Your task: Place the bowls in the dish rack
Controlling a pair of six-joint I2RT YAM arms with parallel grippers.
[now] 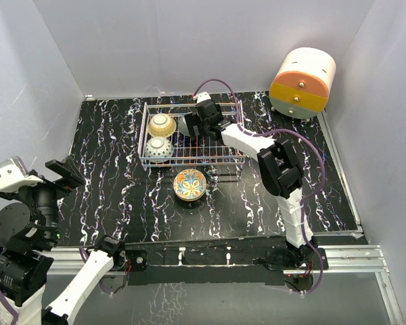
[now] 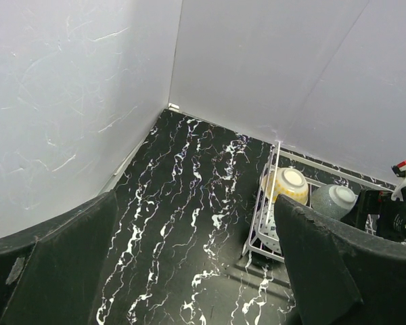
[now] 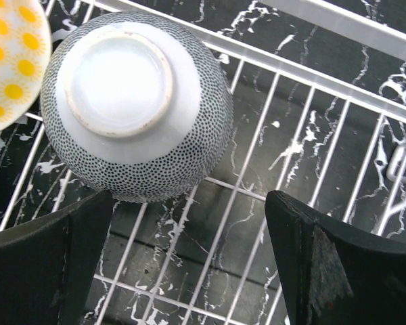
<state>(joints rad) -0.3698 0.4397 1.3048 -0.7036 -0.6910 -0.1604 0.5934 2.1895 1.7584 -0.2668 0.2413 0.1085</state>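
Observation:
The white wire dish rack stands mid-table. In it lie the yellow-cream bowl, the blue-dotted white bowl and the grey speckled bowl. The orange-and-blue floral bowl sits upright on the table just in front of the rack. My right gripper hovers over the rack, open and empty. In the right wrist view the grey bowl lies bottom-up on the rack's bars, just ahead of the open gripper, with the yellow bowl beside it. My left gripper is open and empty at the far left.
A round cream-and-orange drum cabinet stands at the back right corner. Grey walls close the table on three sides. A metal rail runs along the near edge. The left wrist view shows the rack's left end and bare marbled table.

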